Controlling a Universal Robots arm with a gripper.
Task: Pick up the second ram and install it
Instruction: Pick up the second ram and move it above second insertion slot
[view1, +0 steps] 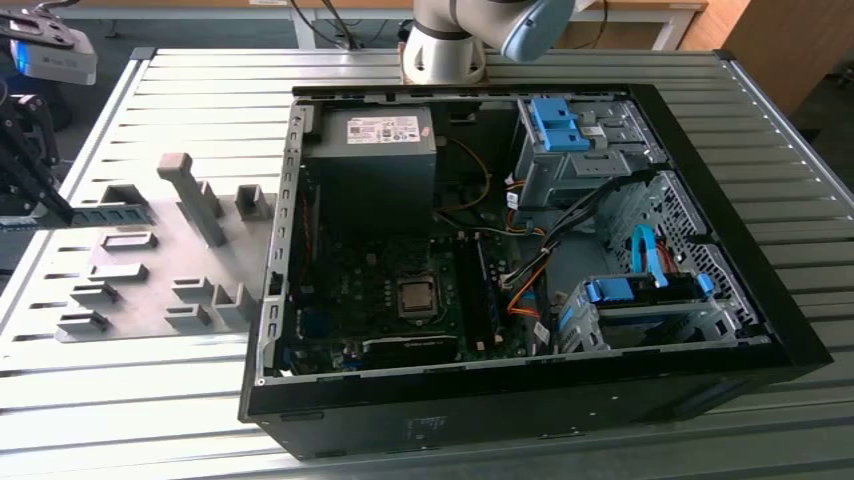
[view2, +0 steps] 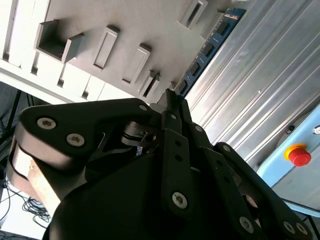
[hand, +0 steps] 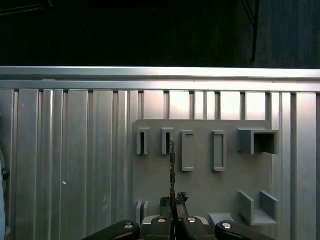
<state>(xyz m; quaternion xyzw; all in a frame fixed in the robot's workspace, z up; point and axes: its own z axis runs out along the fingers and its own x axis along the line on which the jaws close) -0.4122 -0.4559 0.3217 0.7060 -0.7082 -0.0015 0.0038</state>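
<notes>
Pinching second ram (view2: 209, 47), jaws over grey fixture (hand: 205, 192)

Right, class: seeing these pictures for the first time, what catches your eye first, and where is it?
The open black computer case, its insides bare, lies on the ribbed metal table. At the exterior view's left sits a grey holder plate. In both wrist views the gripper is shut on the second ram, a thin blue-green stick, close to that plate.
</notes>
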